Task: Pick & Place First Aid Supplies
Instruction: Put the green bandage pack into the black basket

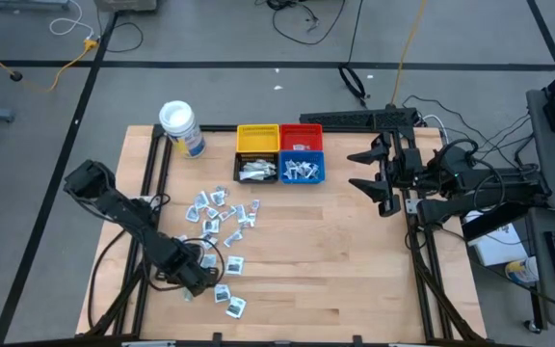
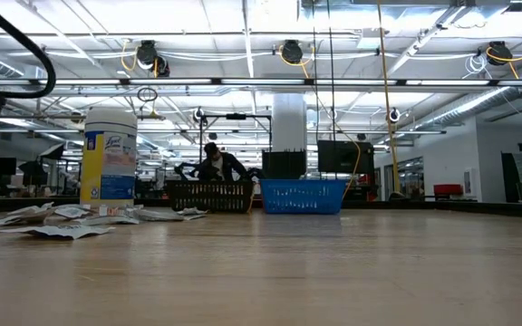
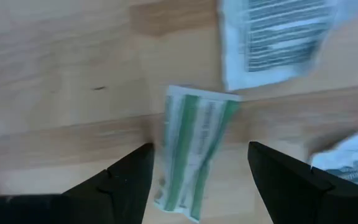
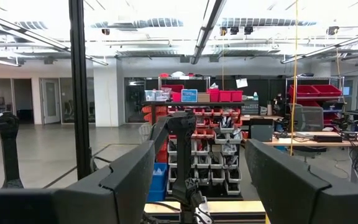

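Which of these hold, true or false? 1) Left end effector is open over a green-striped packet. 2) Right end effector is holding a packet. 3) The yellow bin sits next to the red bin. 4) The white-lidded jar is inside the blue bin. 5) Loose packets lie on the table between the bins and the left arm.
1) True: the left end effector is open, with the green-striped packet between its fingers.
2) False: the right end effector is open, empty, raised off to the table's right.
3) True: yellow bin adjoins red bin.
4) False: the jar stands on the table, left of the bins.
5) True: loose packets lie there.
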